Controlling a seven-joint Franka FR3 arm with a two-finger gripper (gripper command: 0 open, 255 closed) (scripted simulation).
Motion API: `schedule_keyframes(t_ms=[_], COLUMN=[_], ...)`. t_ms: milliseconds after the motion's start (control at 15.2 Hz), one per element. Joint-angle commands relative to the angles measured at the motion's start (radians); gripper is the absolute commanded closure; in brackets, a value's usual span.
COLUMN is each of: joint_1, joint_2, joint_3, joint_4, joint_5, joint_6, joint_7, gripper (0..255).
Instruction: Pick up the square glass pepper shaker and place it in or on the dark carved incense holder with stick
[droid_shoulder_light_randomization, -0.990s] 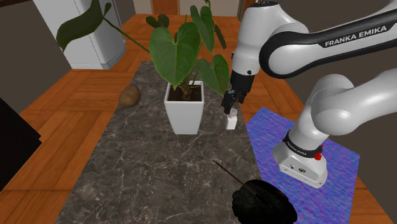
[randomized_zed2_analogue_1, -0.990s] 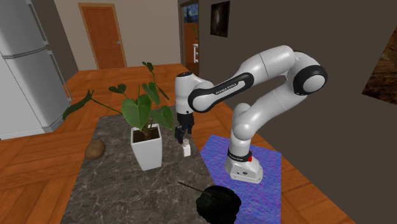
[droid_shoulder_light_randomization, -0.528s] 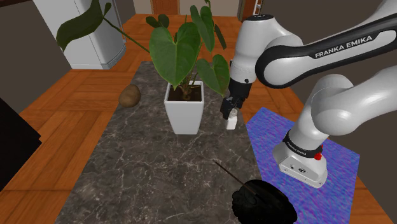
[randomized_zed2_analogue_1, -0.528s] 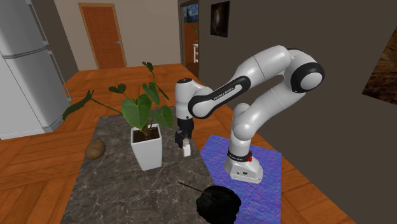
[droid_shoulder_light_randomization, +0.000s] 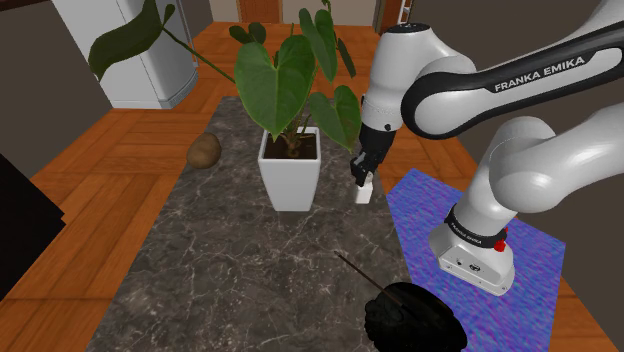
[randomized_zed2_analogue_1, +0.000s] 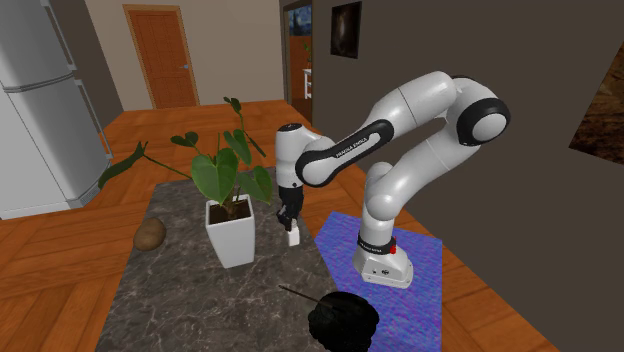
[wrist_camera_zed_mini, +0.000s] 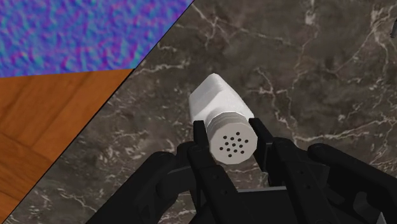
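Hand (wrist_camera_zed_mini: 232, 135) clasped on cap of white pepper shaker (wrist_camera_zed_mini: 216, 102). Grip to be kept firm; shaker lifted straight off marble worktop (wrist_camera_zed_mini: 305, 76), clear of plant leaves (droid_shoulder_light_randomization: 285, 85), before travel to black incense holder (droid_shoulder_light_randomization: 412, 315).

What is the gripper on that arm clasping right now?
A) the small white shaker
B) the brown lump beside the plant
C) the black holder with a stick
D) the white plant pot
A: the wrist view shows the fingers of the gripper pressed on both sides of the holed cap of the white shaker.
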Motion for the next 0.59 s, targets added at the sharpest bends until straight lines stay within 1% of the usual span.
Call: schedule_keyframes(t_ms=[0,462,528], joint_1=[0.000,0.000,-0.001], joint_2=[0.000,0.000,-0.010], joint_3=[0.000,0.000,-0.003], joint_4=[0.000,0.000,0.009], joint_5=[0.000,0.000,-0.004], joint_6=[0.000,0.000,-0.019], joint_7=[0.000,0.000,0.001], gripper=[255,255,255])
